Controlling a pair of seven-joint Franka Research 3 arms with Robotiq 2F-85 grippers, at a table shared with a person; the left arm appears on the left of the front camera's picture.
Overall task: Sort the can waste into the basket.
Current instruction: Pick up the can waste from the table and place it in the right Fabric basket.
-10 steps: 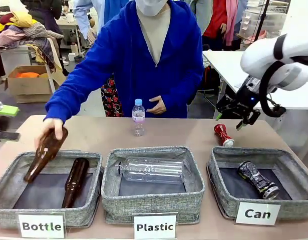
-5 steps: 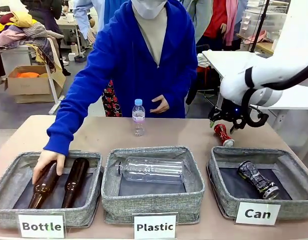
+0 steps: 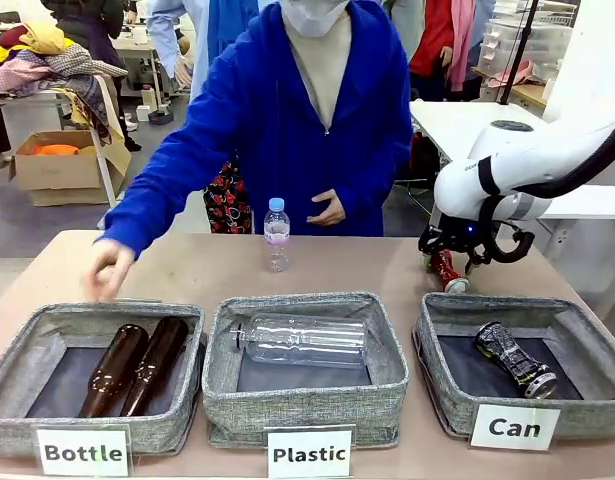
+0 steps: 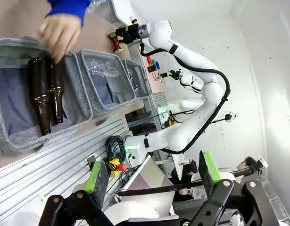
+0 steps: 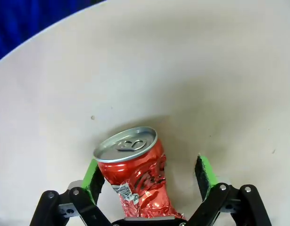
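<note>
Straddling red can [image 5: 135,181], right end effector [image 5: 149,168] hangs released, can between pads, crowding one, not gripped. Can lies on worktop [image 5: 206,70], crumpled, thin-walled: likely light, slick, easily crushed. Take mid-body, gentle squeeze. Basket [image 3: 577,320] near end effector, robot's side.

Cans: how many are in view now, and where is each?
2. The black can lies inside the Can basket. The red can, crumpled, is on the table beyond that basket, between the fingers of the open right gripper, not yet gripped.
</note>
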